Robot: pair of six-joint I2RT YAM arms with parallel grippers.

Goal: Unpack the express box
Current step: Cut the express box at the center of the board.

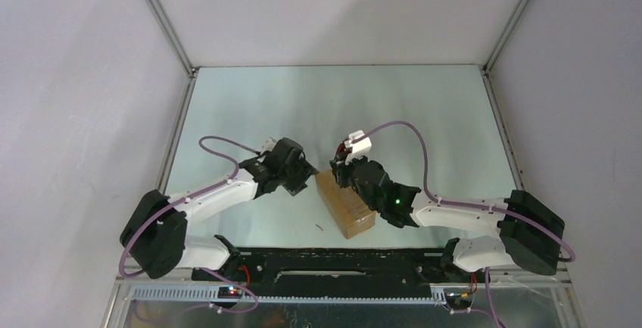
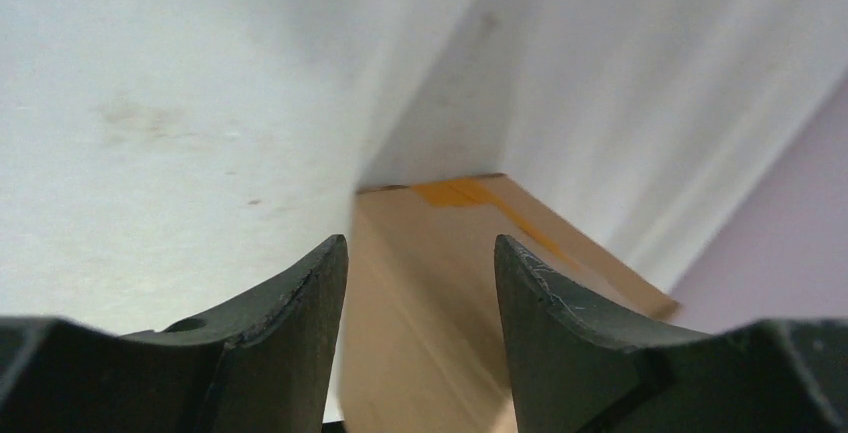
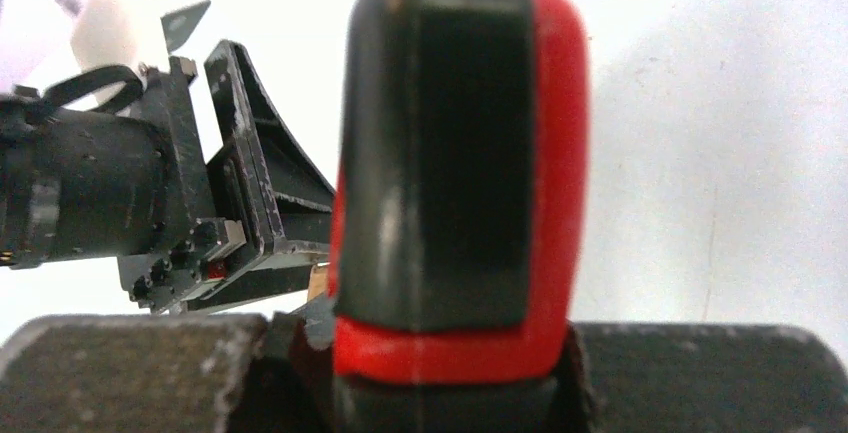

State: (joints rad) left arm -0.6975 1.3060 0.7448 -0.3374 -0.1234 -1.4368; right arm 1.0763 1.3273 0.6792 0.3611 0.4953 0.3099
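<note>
The express box (image 1: 347, 205), a small brown carton, lies on the table between the two arms. In the left wrist view the express box (image 2: 430, 293) fills the space just ahead of the fingers, with an orange strip (image 2: 458, 193) at its far end. My left gripper (image 1: 304, 177) stands open at the box's far left corner, its fingers (image 2: 300, 323) apart. My right gripper (image 1: 350, 171) hovers over the box's far end, shut on a red-and-black utility knife (image 3: 455, 173) that stands upright between its jaws. The knife's tip is hidden.
Pale walls and metal frame rails (image 1: 172, 127) enclose the greenish table (image 1: 333, 108). A small dark speck (image 1: 319, 227) lies near the box's left side. The left arm's wrist (image 3: 150, 203) shows close by in the right wrist view.
</note>
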